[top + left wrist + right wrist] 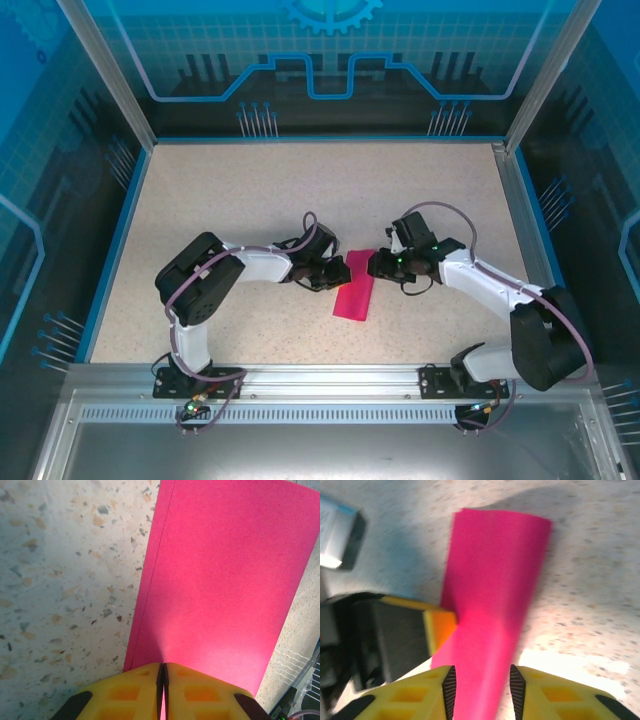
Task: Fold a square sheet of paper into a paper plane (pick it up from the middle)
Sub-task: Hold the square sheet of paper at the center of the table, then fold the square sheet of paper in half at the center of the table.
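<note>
Pinching pink paper (354,287) tight in left end effector (162,672); hovering over it with right end effector (481,680), gap narrow.

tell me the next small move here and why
Probably close the right tool on the paper. The folded paper runs below its parted jaws, while the left tool is shut on the other side, so both could then lift it.

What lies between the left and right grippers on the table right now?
The folded magenta-pink sheet of paper: the top view shows it between the left gripper and the right gripper, both at its far end.
</note>
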Available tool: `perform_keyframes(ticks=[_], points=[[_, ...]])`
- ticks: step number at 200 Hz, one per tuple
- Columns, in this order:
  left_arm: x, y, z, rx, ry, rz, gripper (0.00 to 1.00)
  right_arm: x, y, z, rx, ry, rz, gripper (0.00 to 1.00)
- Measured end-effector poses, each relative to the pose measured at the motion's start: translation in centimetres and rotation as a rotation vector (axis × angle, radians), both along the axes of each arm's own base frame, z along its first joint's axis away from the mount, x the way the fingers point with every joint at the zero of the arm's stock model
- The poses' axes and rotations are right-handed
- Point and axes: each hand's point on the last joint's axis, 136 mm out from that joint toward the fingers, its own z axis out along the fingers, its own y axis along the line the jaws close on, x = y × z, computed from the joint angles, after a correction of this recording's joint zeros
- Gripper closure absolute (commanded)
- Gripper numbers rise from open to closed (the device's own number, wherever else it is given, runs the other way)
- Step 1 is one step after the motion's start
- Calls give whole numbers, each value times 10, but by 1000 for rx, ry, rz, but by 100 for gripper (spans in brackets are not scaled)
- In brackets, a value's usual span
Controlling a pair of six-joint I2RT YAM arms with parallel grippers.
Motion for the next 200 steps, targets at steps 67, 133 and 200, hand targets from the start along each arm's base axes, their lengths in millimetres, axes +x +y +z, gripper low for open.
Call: perform_keyframes(ticks=[67,133,200], points=[[0,0,0,0,0,0,86,-20,24,-32,163,103,47,89],[0,0,-1,1,1,0,86,-29,18,-60,141,164,45,87],[0,-1,-1,-1,-1,-3,86,-33,14,-67,143,168,53,84]])
